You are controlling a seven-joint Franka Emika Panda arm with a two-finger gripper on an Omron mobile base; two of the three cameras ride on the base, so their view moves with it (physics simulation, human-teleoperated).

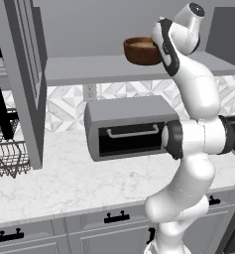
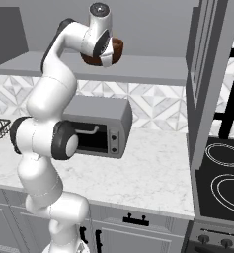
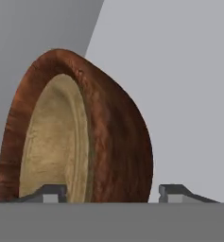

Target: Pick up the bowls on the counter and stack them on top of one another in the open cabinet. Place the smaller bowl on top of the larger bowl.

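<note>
The larger bowl [image 1: 141, 57] [image 2: 116, 50], dark reddish-brown, sits on the shelf [image 1: 84, 69] of the open cabinet. The smaller bowl [image 1: 141, 44], light tan, lies nested inside it. In the hand view the larger bowl [image 3: 118, 142] appears on its side with the smaller bowl's [image 3: 52, 142] ringed inside showing. My gripper [image 3: 111, 193] is open and straddles the bowls' near wall. One fingertip [image 3: 47, 191] is inside over the tan wood. The other fingertip [image 3: 177, 191] stands just clear of the dark outer wall. The white marble counter [image 1: 64, 183] lies below.
A grey toaster oven [image 1: 129, 126] [image 2: 101, 128] stands on the counter under the shelf. The tall grey cabinet door [image 1: 25, 84] hangs at the left, with a wire dish rack [image 1: 5, 149] beyond it. A black stove top [image 2: 222, 178] is at the right.
</note>
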